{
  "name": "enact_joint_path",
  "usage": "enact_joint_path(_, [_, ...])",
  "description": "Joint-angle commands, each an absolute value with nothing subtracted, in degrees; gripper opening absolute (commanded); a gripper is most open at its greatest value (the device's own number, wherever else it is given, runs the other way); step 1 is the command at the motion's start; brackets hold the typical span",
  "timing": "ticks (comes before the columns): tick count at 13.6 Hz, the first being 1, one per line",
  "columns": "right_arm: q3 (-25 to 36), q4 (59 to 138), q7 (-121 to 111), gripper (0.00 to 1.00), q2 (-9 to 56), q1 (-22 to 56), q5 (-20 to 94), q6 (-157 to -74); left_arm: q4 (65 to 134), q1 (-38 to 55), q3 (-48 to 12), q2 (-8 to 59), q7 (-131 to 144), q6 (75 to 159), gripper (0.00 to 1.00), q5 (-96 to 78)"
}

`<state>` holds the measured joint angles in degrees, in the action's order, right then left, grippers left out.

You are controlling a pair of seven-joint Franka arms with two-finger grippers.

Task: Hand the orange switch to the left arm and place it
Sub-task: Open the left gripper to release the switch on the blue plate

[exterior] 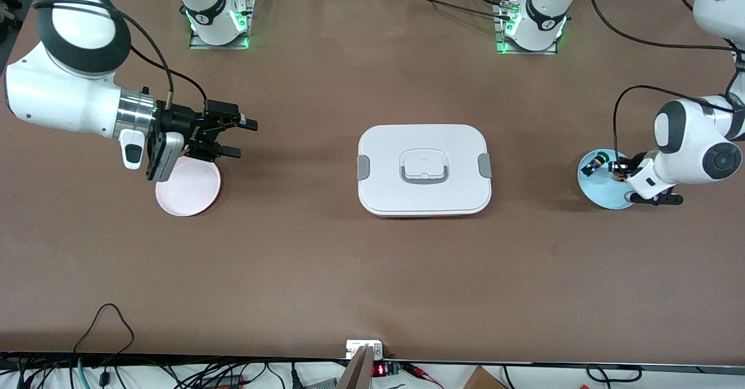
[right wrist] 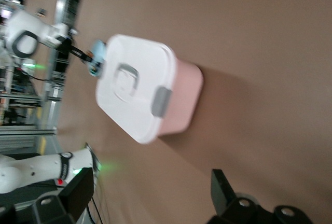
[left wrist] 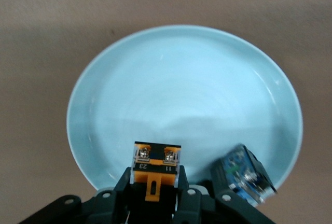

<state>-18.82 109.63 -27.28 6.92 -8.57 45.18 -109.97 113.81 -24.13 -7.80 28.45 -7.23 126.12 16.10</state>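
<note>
The orange switch (left wrist: pixel 155 168), black with orange marks, is held between the fingers of my left gripper (left wrist: pixel 154 181) over the edge of a light blue plate (left wrist: pixel 181 99). In the front view the left gripper (exterior: pixel 620 170) is low over that plate (exterior: pixel 599 191) at the left arm's end of the table, with the orange switch (exterior: pixel 616 168) in it. The white box (exterior: pixel 424 169) with grey clips stands mid-table. My right gripper (exterior: pixel 240 138) is open and empty, held above the table beside a pink plate (exterior: pixel 187 186). In the right wrist view the right gripper (right wrist: pixel 150 193) faces the box (right wrist: pixel 142 86).
A small black switch with a green cap (exterior: pixel 595 163) lies on the blue plate beside the held switch; it also shows in the left wrist view (left wrist: pixel 246 176). The arm bases stand along the table's edge farthest from the front camera. Cables run along the edge nearest it.
</note>
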Motion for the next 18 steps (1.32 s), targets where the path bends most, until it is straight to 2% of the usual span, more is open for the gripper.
enact_joint_path(1, [-19.0,107.9,-17.6,1.0,6.2,-8.9,33.3,-104.6,110.7,-24.0,-7.0,31.0,-7.0,127.6,0.05,19.1])
enact_joint_path(3, [-18.6,105.6,-11.0,1.0,6.4,-9.1,22.7,-100.7,110.7,-24.0,-6.5,32.2,-7.1,130.3,0.13,20.0])
enact_joint_path(4, [-18.6,104.5,-9.4,1.0,6.4,-9.1,18.8,-99.7,110.7,-24.0,-6.3,32.3,-7.1,130.8,0.25,20.1])
enact_joint_path(6, [-18.5,102.4,-4.9,1.0,6.4,-9.0,11.4,-97.3,110.3,-24.0,-6.3,32.1,-7.1,130.8,0.43,19.5])
enact_joint_path(7, [-18.5,100.9,-3.5,1.0,6.4,-8.9,8.4,-96.3,109.5,-24.0,-6.3,32.0,-7.1,130.9,0.61,19.4])
enact_joint_path(8, [-18.5,98.6,-3.4,1.0,6.5,-8.8,4.0,-94.7,109.3,-24.1,-6.3,31.8,-7.1,131.0,1.0,19.0])
enact_joint_path(10, [-18.5,95.2,-3.8,1.0,6.5,-8.7,-4.2,-92.7,108.9,-24.2,-6.3,30.5,-7.0,130.7,1.0,18.5])
enact_joint_path(13, [-9.3,90.8,-2.8,1.0,7.6,-6.2,-4.2,-93.9,106.9,-23.9,-7.6,25.2,-6.9,127.6,1.0,18.4])
enact_joint_path(16, [2.4,88.8,-0.5,1.0,8.3,1.0,-3.3,-94.5,99.5,-20.8,-9.5,17.3,-7.1,111.6,1.0,8.5])
enact_joint_path(18, [10.9,88.8,0.8,1.0,7.9,7.5,-0.4,-94.0,95.7,-19.3,-9.5,12.3,-7.1,105.1,1.0,4.2])
